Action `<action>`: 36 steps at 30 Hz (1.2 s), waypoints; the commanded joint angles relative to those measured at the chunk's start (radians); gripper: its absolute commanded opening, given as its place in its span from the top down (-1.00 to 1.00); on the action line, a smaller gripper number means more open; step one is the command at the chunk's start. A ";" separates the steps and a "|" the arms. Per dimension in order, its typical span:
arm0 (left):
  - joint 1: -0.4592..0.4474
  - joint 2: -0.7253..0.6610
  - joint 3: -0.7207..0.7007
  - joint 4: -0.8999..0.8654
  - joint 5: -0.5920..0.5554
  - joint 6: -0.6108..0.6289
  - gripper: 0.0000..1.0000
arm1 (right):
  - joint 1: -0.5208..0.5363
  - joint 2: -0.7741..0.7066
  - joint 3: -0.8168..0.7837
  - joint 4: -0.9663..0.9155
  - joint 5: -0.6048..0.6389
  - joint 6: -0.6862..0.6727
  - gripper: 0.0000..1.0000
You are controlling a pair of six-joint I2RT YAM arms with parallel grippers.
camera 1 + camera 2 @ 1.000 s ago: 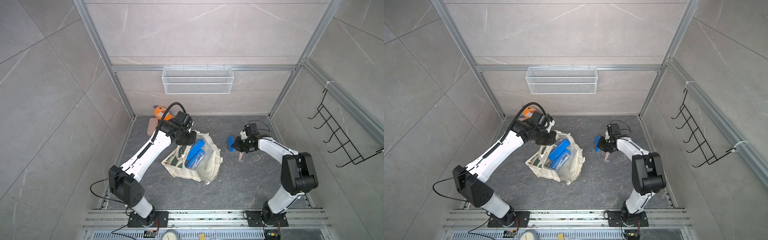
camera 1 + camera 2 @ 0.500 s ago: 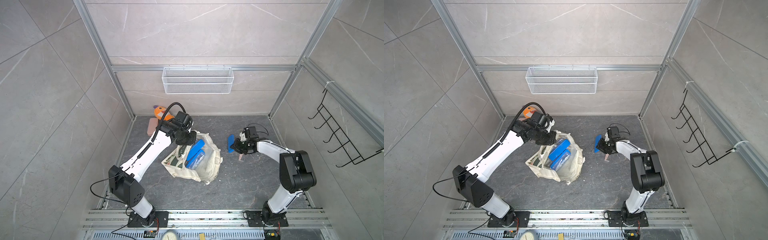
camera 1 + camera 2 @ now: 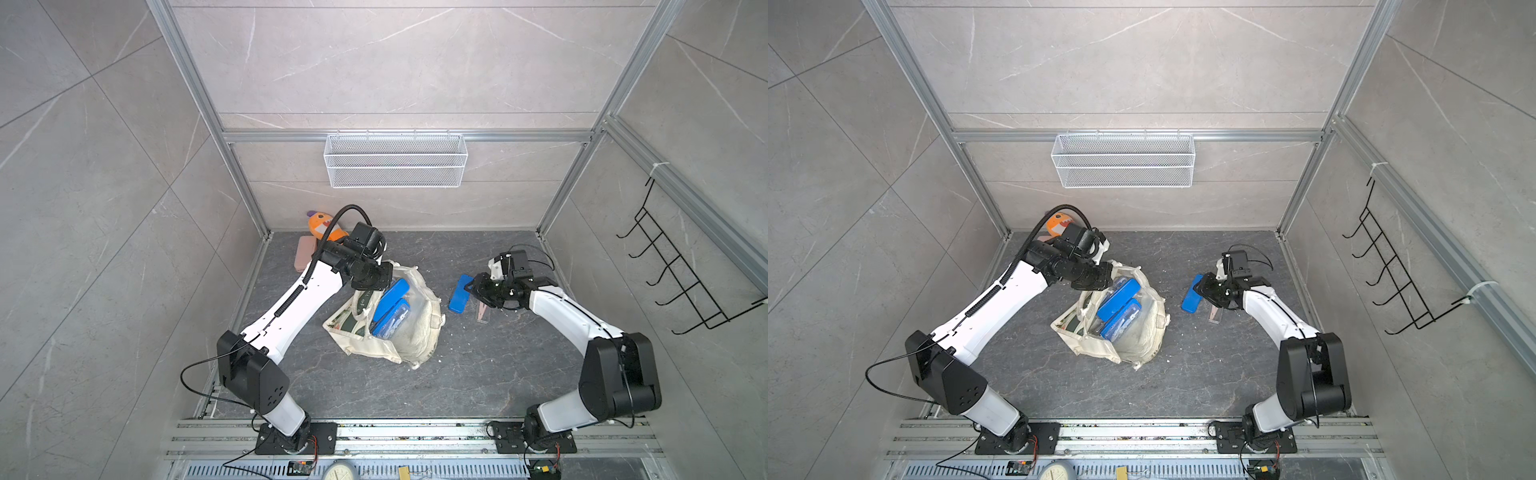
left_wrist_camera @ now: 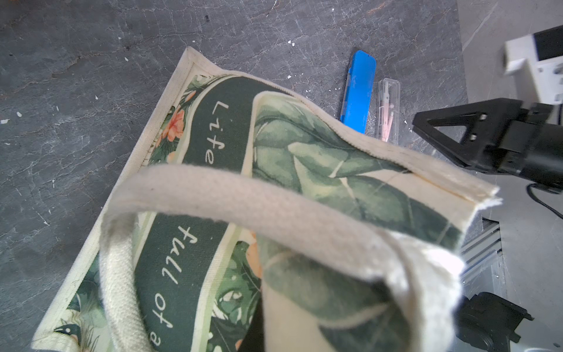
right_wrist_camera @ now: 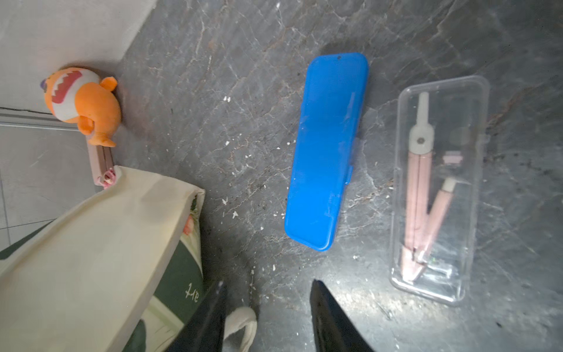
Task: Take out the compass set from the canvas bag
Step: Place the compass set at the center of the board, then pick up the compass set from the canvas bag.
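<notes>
Left tool (image 3: 383,277) pinches cream, green-printed canvas bag (image 3: 419,336) rim; right tool (image 5: 269,283) parted, empty, near blue case (image 5: 326,149).

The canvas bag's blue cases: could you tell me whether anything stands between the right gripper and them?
The bag's side wall and the loose blue case do. The left gripper holds the canvas bag open, leaving the blue cases exposed. Only a loose blue case and a clear compass case lie flat near the right gripper and the bag.
</notes>
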 commanded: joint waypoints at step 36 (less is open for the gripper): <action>0.002 0.009 0.050 0.001 0.041 -0.013 1.00 | 0.695 -0.402 0.054 -0.175 0.282 0.191 0.12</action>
